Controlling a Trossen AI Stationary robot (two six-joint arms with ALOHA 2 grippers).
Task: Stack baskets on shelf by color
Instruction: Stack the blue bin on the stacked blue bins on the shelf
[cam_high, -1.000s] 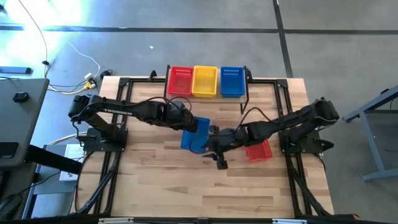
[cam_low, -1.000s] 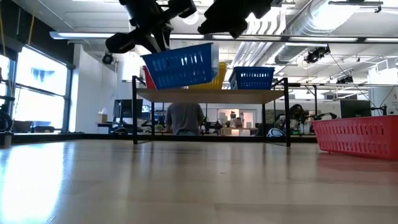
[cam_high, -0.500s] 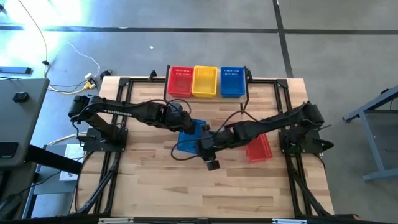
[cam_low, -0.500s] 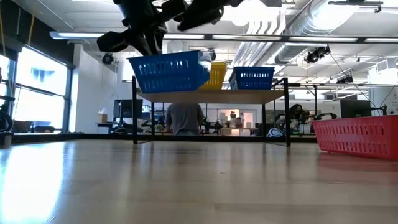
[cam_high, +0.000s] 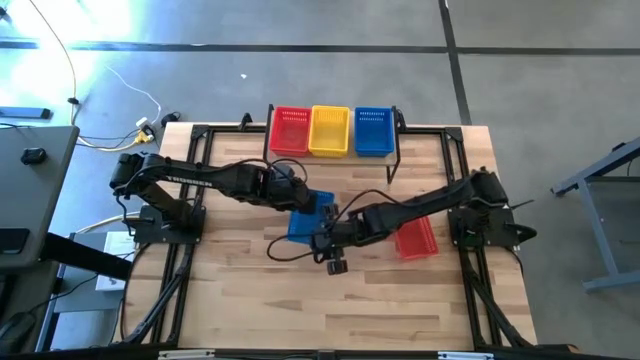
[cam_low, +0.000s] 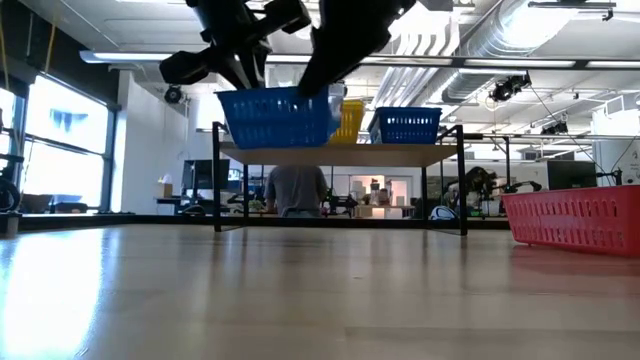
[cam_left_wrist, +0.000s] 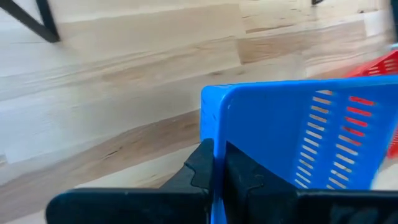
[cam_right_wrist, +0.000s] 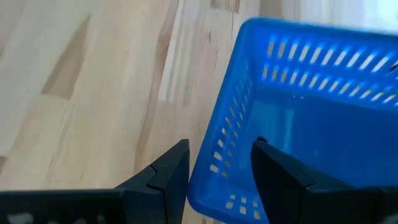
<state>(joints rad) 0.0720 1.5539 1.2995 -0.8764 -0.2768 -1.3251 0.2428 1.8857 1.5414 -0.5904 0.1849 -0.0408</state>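
Observation:
A blue basket (cam_high: 312, 215) hangs in the air over the middle of the table; in the low view the blue basket (cam_low: 275, 117) sits level, well above the wood. My left gripper (cam_high: 293, 200) is shut on its left end. My right gripper (cam_high: 325, 236) is open at its near right corner, one finger inside the basket (cam_right_wrist: 298, 118) and one outside. On the shelf (cam_low: 340, 153) stand a red basket (cam_high: 291, 130), a yellow one (cam_high: 330, 130) and a blue one (cam_high: 374, 130). Another red basket (cam_high: 415, 240) rests on the table to the right. My left gripper (cam_left_wrist: 219, 171) pinches the blue basket's end wall at its rim (cam_left_wrist: 217, 134), one finger outside and one inside, coming from the table's left. The basket is lifted clear and about level. My right gripper's open fingers (cam_right_wrist: 273, 168) straddle the corner wall (cam_right_wrist: 214, 177); whether they touch it, I cannot tell.
The shelf stands at the table's far edge on thin black legs (cam_low: 215, 180). The red basket (cam_low: 575, 218) sits on the table's right part under the right arm. Bare wood lies along the near edge (cam_high: 330, 310). A person (cam_low: 295, 190) stands in the room beyond.
My right gripper has moved toward the table's left, up to the blue basket's near corner. The basket, held in the air by my left gripper, was tipped with one end high and now hangs level, shifted slightly left.

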